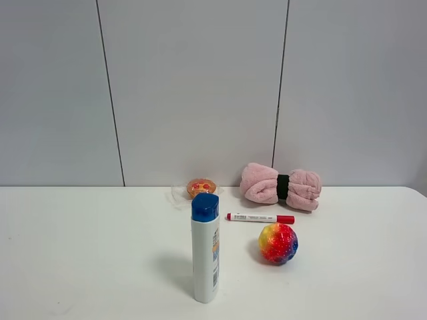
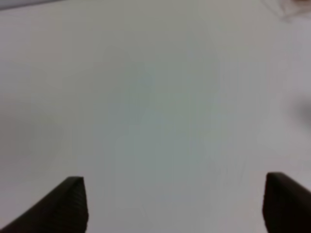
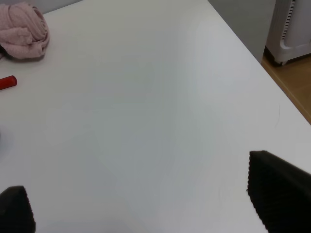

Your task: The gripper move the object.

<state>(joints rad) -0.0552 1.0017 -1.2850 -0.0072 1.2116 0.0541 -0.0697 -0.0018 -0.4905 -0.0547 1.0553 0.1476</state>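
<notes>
The left gripper (image 2: 177, 206) and right gripper (image 3: 146, 201) had jaws spread, empty; the marker pen (image 1: 259, 218) lay on the surface (image 1: 80, 253), seemingly clear of the ball (image 1: 278, 243).

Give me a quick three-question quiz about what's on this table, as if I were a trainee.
1. True or false: the marker pen lies flat between the pink towel roll and the rainbow ball.
2. What colour is the cap of the upright bottle? A red, B blue, C green.
3. Fill in: the left gripper and the right gripper both stand ___, holding nothing.
Key: 1 true; 2 B; 3 open.
</notes>
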